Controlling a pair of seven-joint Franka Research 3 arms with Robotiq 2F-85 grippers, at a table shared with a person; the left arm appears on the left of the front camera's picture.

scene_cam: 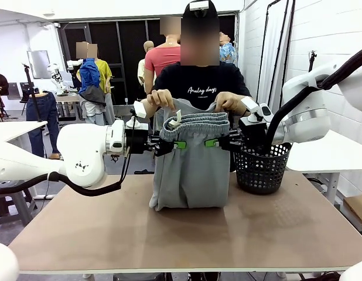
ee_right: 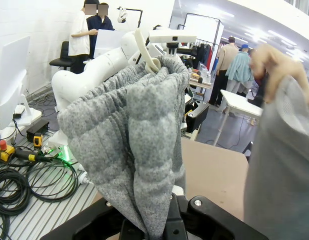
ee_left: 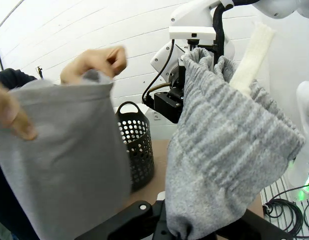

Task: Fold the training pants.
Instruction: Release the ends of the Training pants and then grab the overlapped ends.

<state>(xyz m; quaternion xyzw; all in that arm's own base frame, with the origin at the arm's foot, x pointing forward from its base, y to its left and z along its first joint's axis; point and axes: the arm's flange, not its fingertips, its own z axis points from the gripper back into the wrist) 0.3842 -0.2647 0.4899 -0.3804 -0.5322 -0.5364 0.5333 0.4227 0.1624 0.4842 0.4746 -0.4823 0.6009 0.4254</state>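
While holding the training pants [scene_cam: 190, 170] by the gathered waistband [scene_cam: 193, 124], treat the cloth as 1 doubled sheet. Near layer pinched up above the table [scene_cam: 187, 240], far layer lifted behind it by the person's hands [scene_cam: 160, 99], bottom fold apparently touching the tabletop, just beside the black basket [scene_cam: 261, 170].

Judged as the halving step: probably leg ends raised to meet the waistband.

Grip state: left gripper [scene_cam: 180, 144] clamped tight on the waistband's left side, right gripper [scene_cam: 211, 143] clamped tight on its right side, jaws pressed into the jersey with no gap showing.

- Hold both grips at 1 height and ease them gently apart to take the sag out of the elastic.
- Expect stretch and slip from soft jersey, so no jerks.
- Wait for the far layer to line up edge to edge with the waistband before lowering.
- Lower both sides together toward the near edge of the table, using the bottom fold as a hinge, for 2 flat layers.
- Mind the pale drawstring [scene_cam: 175, 120] poking up above the waistband: leave it free of the jaws.
- Steer clear of the basket on the right. Risk there: a snag on the mesh rim and 1 corner dragged askew.
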